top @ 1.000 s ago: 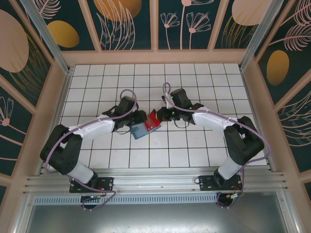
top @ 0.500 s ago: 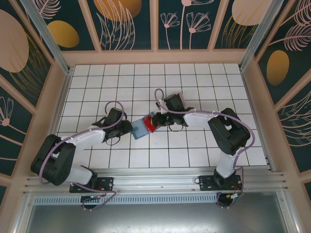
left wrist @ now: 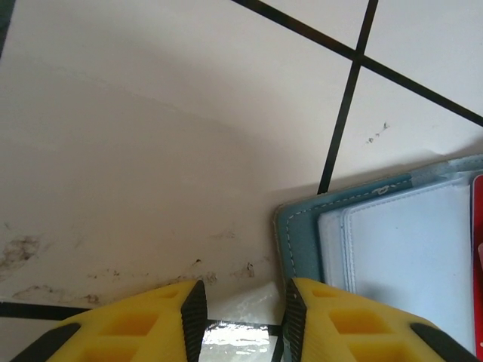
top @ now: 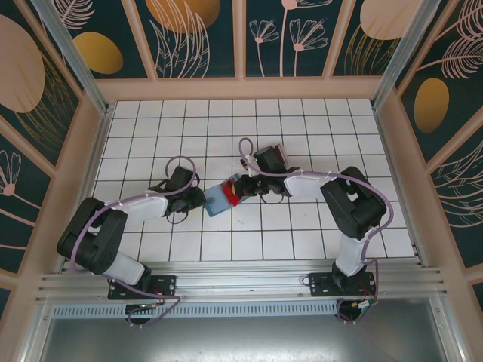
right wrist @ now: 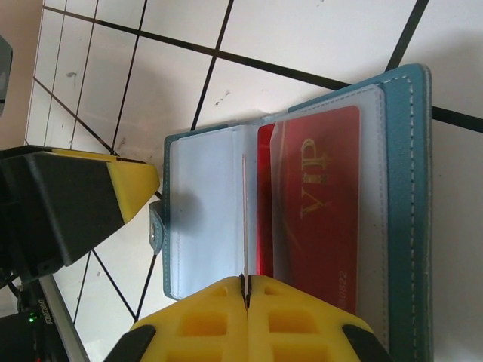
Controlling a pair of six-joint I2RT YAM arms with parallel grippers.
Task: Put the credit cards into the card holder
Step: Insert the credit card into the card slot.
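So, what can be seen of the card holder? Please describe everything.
The card holder is a small teal folding wallet with pale stitching, leather-like, lying open and flat on the white tiled table. Inside are clear plastic pockets; one holds a red card marked VIP. The right tool is shut on a thin inner leaf at the fold, seen edge-on. The left tool, open, sits close by one corner; contact there is unclear.

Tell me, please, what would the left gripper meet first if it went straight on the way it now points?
Probably the card holder: its teal corner lies just ahead of one fingertip of the left gripper, while the gap between the fingers faces the table. Depth is unclear.
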